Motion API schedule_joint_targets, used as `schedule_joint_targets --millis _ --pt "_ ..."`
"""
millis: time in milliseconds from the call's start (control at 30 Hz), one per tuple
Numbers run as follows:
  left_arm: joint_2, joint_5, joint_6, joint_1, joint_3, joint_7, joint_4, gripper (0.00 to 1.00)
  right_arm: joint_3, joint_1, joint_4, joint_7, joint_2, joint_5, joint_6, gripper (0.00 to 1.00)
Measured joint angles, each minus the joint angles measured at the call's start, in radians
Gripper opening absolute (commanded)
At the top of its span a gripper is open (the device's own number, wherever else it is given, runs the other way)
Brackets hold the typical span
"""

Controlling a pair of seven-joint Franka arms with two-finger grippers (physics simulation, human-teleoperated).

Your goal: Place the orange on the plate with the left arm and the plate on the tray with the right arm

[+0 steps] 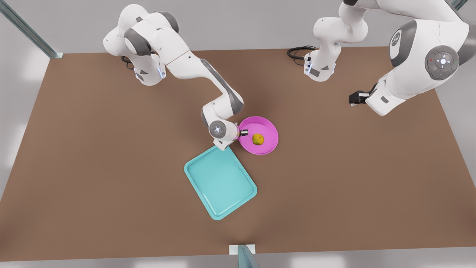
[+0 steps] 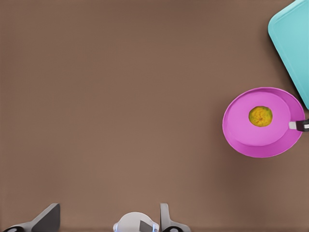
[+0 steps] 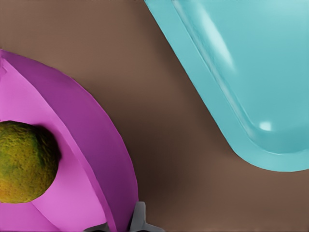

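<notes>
Front view shows the orange (image 1: 258, 139) resting in the plate (image 1: 267, 126) beside the tray (image 1: 221, 181); the right gripper (image 1: 243, 132) pinches the plate's rim — right wrist view shows that grip close. Left gripper (image 1: 355, 98) hangs well apart, fingers (image 2: 47, 218) spread wide.

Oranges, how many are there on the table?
1. The orange sits in the middle of the pink plate, beside the teal tray. The right gripper is at the plate's rim.
</notes>
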Motion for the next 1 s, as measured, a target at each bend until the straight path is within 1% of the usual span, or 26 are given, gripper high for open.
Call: schedule_joint_targets --millis 133,333,467,600,833,867,1000 --pt "0.001 0.001 0.0 0.0 0.0 0.001 0.0 1.0 -0.001 -0.037 0.019 -0.004 -0.022 0.002 0.0 0.21" --pt "0.003 0.003 0.0 0.0 0.0 0.001 0.001 1.0 -0.002 -0.148 0.068 -0.01 -0.033 0.01 0.0 0.21" --pt "0.003 0.004 0.0 0.0 0.0 0.001 0.002 1.0 -0.004 -0.27 0.105 -0.015 -0.025 0.013 0.001 0.21" --pt "0.004 0.003 0.0 0.0 0.0 0.002 0.002 1.0 -0.006 -0.374 0.107 -0.037 -0.016 0.016 0.001 0.21" --pt "0.006 0.003 0.0 0.0 0.0 0.002 0.002 1.0 -0.005 -0.387 0.086 -0.078 -0.011 0.012 -0.001 0.21" --pt "0.006 0.003 0.0 0.0 0.0 0.002 0.007 1.0 -0.005 -0.387 0.084 -0.082 -0.011 0.011 -0.002 1.0" --pt "0.007 0.004 -0.001 0.0 -0.001 0.002 0.015 1.0 -0.002 -0.374 0.081 -0.095 -0.015 0.008 -0.004 1.0"
